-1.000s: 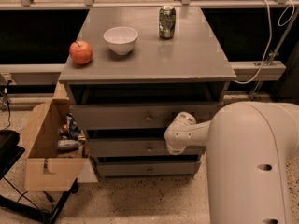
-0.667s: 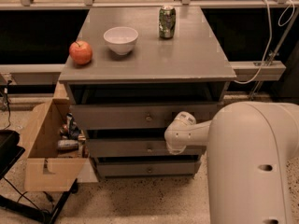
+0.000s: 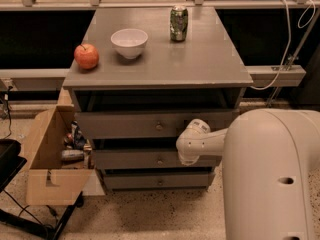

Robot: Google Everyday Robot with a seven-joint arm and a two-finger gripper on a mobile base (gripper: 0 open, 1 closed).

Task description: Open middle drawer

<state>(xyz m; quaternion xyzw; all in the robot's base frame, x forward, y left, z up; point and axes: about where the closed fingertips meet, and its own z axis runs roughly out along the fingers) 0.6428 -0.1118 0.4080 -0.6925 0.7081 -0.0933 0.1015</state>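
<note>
The grey cabinet (image 3: 160, 64) has three drawers stacked in its front. The middle drawer (image 3: 130, 160) has a flat grey front and a small round knob (image 3: 160, 160). A dark gap shows above its front panel. The top drawer (image 3: 125, 125) stands out a little from the cabinet, and the bottom drawer (image 3: 150, 180) is the slimmest. My gripper (image 3: 189, 151) is at the end of the white arm (image 3: 260, 169). It sits against the right part of the middle drawer's front, just right of the knob and below the top drawer. Its tip is hidden behind the white wrist.
On the cabinet top stand a red apple (image 3: 86, 56), a white bowl (image 3: 129, 42) and a green can (image 3: 178, 23). An open cardboard box (image 3: 45, 154) with items inside sits on the floor at the left. A cable (image 3: 287, 44) hangs at the right.
</note>
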